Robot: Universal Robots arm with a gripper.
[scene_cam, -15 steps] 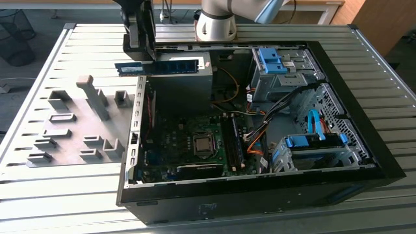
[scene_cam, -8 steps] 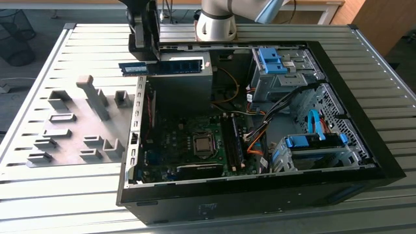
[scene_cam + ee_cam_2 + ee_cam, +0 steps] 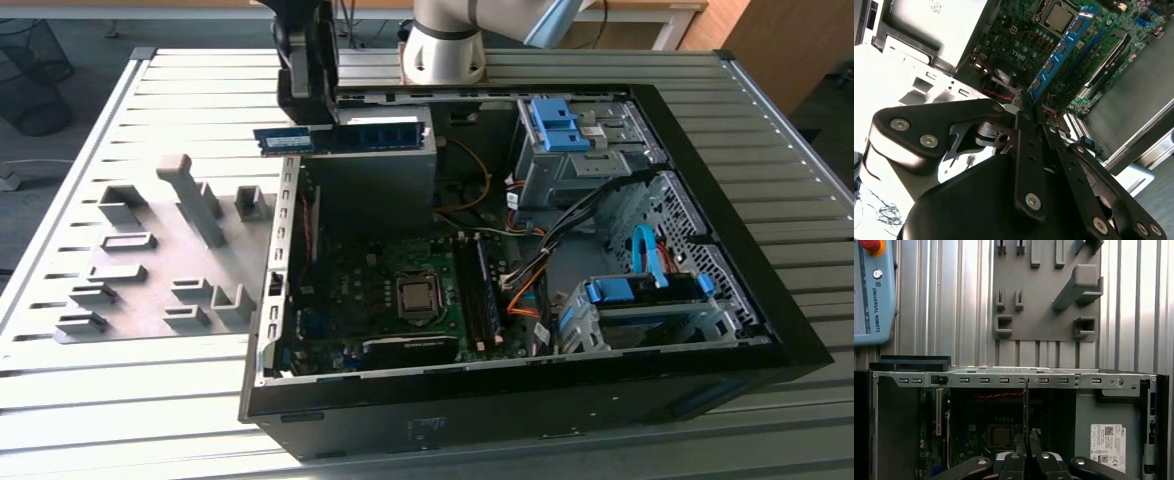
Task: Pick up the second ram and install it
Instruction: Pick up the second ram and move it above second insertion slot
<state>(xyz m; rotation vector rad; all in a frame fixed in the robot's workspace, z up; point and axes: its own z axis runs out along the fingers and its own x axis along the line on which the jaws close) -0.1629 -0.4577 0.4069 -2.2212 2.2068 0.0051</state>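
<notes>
Fixture blocks of grey plastic stand at the exterior view's left on the slatted counter. Moving rightward, we find the end effector clamped on the flat faces of the second ram. The stick hangs level in the air over the far, fixture-side edge of the open computer case, well above the motherboard. The hold sits toward the label end, so most of the stick juts to the exterior view's right.

We judge it light and stiff but fragile. It is best pinched on its faces near the upper edge, with the contact edge left free.

It is long and thin, a blue board with a row of black chips and a pale blue label. Farther right stand the blue-tabbed drive cages.
</notes>
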